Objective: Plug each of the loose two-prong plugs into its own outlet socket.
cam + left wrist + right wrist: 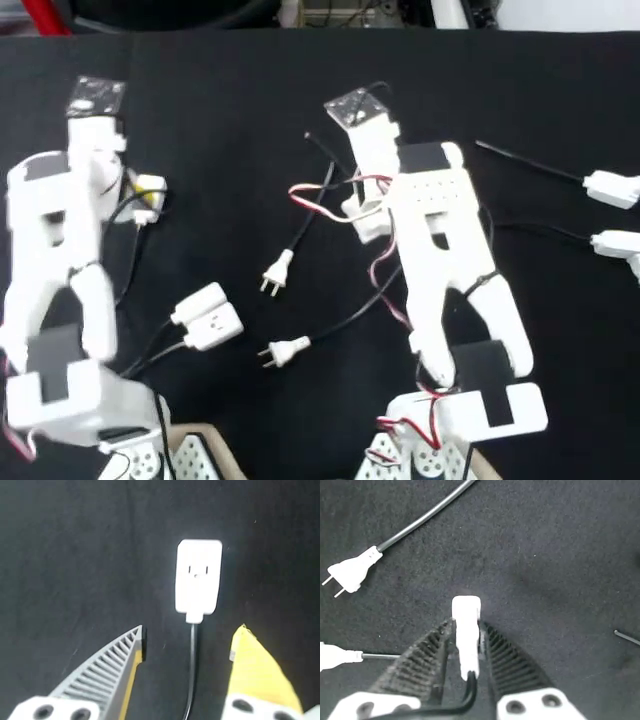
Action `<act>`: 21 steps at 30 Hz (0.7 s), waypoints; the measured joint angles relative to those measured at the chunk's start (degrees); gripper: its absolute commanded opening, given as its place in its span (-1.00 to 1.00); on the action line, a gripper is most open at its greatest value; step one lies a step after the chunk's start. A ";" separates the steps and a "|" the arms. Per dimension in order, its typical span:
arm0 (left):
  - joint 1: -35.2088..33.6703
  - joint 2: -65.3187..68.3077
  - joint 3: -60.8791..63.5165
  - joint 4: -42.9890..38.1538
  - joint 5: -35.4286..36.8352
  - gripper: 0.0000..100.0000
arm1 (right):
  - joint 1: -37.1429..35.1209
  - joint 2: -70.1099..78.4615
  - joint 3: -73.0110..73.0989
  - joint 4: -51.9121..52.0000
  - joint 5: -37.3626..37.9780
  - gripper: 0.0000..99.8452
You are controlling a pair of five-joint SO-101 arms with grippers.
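Note:
My left gripper [191, 628] is open, with a grey finger and a yellow finger. Just past the tips a white outlet socket [198, 576] lies face up, its black cable running back between them. My right gripper [466, 626] is shut on a white socket block [466, 609] seen edge-on, a black cable trailing from it. On the cloth beside it lies a loose two-prong plug [350, 573]. From above, two plugs [277, 272] [285, 350] lie between the arms, the left gripper [140, 198] far left, the right gripper [362, 212] mid-table.
Two white socket blocks lie to the right of the left arm. Two white connectors [611, 188] [616, 242] on thin black leads sit at the right edge. Black cables and red-white wires [320, 195] cross the black cloth near the right arm.

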 measured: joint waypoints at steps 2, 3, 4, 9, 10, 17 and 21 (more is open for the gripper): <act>1.49 5.19 -3.43 2.02 0.26 -0.39 | 0.00 0.00 0.00 0.00 0.00 -0.98; 2.20 7.03 -4.57 3.60 0.35 -0.40 | 0.00 0.00 0.00 -0.09 0.00 -0.98; 2.64 7.82 -5.45 5.19 0.35 -0.40 | 0.00 0.00 0.00 -0.53 0.00 -0.98; 2.81 8.79 -7.91 7.65 -2.90 -0.40 | 0.00 0.09 0.00 -1.05 0.00 -0.98; 2.90 9.14 -8.53 7.56 -4.04 -0.40 | 0.00 0.18 0.00 -1.05 0.00 -0.98; 2.64 19.34 -10.64 -0.97 -6.51 -0.41 | 0.00 0.18 0.00 -1.14 0.00 -0.98; 2.02 27.25 -16.79 -1.32 -6.86 -0.51 | 0.00 0.18 0.00 -1.14 0.00 -0.98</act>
